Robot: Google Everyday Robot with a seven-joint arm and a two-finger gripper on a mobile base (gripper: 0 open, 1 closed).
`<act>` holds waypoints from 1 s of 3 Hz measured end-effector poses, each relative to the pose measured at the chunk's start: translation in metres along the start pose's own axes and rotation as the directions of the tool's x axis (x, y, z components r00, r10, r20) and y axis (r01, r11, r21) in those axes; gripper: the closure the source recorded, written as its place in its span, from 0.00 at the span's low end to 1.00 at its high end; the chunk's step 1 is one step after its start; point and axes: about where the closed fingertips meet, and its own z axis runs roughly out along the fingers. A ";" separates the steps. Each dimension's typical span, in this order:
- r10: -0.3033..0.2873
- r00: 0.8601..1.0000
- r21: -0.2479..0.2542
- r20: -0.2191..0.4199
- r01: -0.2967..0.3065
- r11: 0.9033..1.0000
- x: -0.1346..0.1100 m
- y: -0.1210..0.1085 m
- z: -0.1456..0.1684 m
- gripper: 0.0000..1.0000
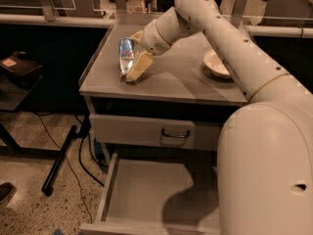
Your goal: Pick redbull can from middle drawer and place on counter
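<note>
- redbull can (pixel 126 56) is seen on the left part of the bench (pixel 186 84), leaning a little, with its top tipped toward the far edge and its base at the bench surface; whether the base rests fully on it cannot be told.
- the can is being let go by the hand (pixel 128 72), which is opening around its lower body; one pale finger (pixel 139 65) is laid against the can's right side, and the other is hidden behind the can.
- the hand is reached in from the right by the white arm (pixel 230 43), which crosses above the bench.
- the middle drawer (pixel 142 190) is pulled out below, its flat grey floor partly covered by the arm's shadow.
- above it, the upper drawer front (pixel 127 131) is shut, with a dark loop handle (pixel 176 132) at its middle.
- a shallow pale bowl (pixel 217 62) is set on the right part of the bench, well apart from the can; what it holds cannot be told.
</note>
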 end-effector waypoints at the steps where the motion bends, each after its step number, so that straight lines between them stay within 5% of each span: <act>1: 0.000 1.000 0.000 0.000 0.000 1.000 0.000 0.000 0.000 0.50; 3: 0.000 1.000 0.000 0.000 0.000 1.000 0.000 0.000 0.000 0.04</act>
